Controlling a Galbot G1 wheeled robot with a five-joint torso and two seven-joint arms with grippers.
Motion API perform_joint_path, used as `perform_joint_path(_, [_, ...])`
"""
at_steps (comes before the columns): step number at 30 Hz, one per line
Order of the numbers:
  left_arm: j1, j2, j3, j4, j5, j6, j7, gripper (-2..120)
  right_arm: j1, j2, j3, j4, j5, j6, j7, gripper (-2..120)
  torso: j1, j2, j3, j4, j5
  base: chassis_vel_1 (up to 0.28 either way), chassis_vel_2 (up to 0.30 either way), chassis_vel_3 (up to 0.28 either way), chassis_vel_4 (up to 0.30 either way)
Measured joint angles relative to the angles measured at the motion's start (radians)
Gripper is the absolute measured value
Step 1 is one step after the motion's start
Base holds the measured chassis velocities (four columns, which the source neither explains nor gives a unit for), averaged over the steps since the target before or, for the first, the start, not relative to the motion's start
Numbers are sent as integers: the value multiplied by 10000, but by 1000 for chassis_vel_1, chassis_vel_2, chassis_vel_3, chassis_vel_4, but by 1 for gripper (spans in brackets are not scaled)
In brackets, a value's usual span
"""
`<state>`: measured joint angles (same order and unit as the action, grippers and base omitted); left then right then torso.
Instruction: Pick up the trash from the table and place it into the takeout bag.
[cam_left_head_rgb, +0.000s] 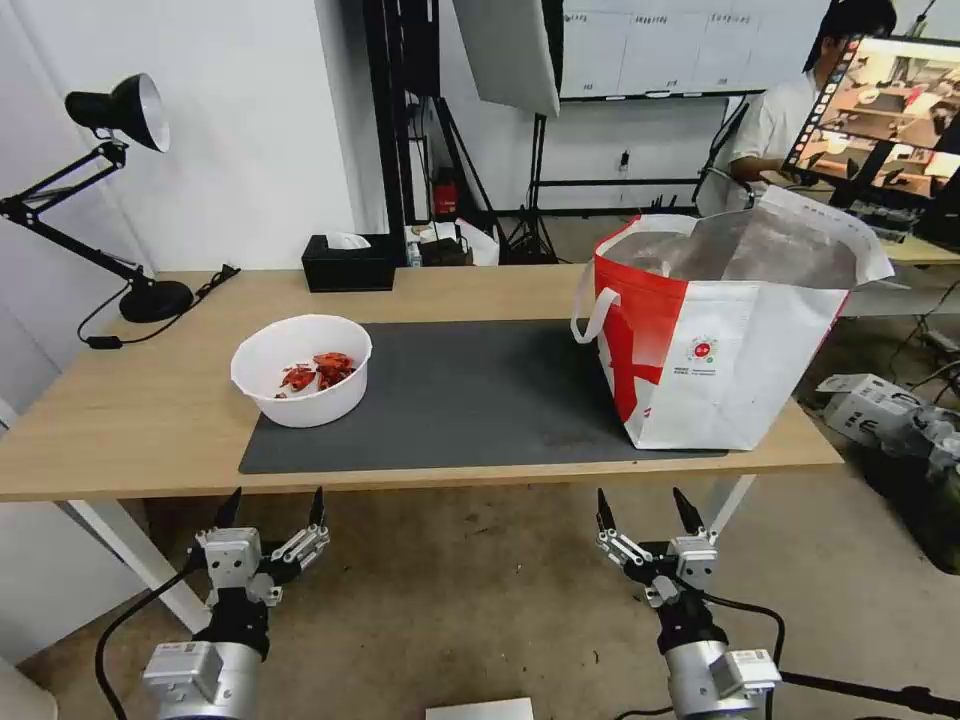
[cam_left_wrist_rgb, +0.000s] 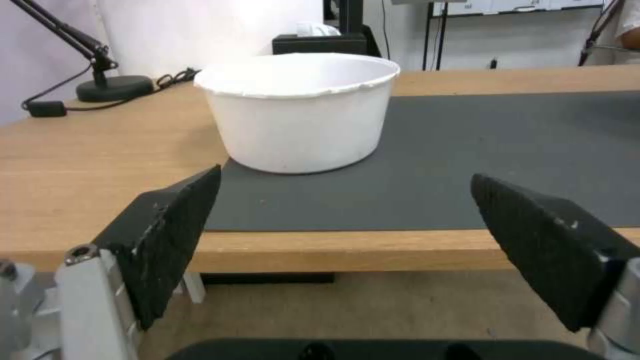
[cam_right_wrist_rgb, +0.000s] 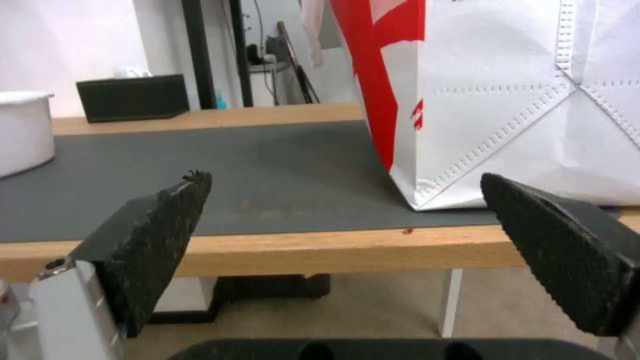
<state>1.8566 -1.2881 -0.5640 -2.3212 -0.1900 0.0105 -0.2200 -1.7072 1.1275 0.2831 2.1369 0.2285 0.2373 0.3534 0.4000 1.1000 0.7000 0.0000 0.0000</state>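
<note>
The trash here is a white round bowl (cam_left_head_rgb: 301, 369) with red shellfish scraps, standing on the left end of the dark grey mat (cam_left_head_rgb: 470, 400) on the table (cam_left_head_rgb: 130, 420). The takeout bag (cam_left_head_rgb: 715, 330), white and red with foil lining, stands open at the table's right end. My left gripper (cam_left_head_rgb: 274, 508) is open above table height and in front of the table edge, facing the bowl (cam_left_wrist_rgb: 300, 112). My right gripper (cam_left_head_rgb: 640, 510) is open too, above table height before the table, facing the bag (cam_right_wrist_rgb: 520, 100). Neither holds anything.
A black tissue box (cam_left_head_rgb: 348, 264) sits at the table's back edge, and a black desk lamp (cam_left_head_rgb: 120, 190) stands at the back left with its cable. A cardboard box and clutter (cam_left_head_rgb: 880, 410) lie on the floor to the right.
</note>
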Motion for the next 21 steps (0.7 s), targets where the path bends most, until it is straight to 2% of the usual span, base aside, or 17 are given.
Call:
perform_joint_path(5, [-73,40,34,52,1,10,1,100,6,-8,6,-5,5,-18,7,100,0,0,0,0,0,0,0,0,0])
perform_joint_path(11, [-487,552,-281,-21,-583,347,-27,100,9,-9,7,-11,11,-20,14,100,0,0,0,0,-1,0,0,0,0])
perform_joint_path(15, [-911,918,-572,-55,-1183,649,-145,100,9,-9,7,-11,14,-20,15,100,0,0,0,1,-2,0,0,0,0])
perform_joint_path(18, [-1772,1510,-898,-8,-2146,1207,-395,100,9,-7,7,-11,18,-20,16,100,0,0,0,0,-2,0,0,0,0])
perform_joint_path(21, [-2145,1835,-998,-8,-2763,1609,-643,100,10,-6,9,-11,18,-20,17,100,0,0,0,0,-3,0,0,0,0])
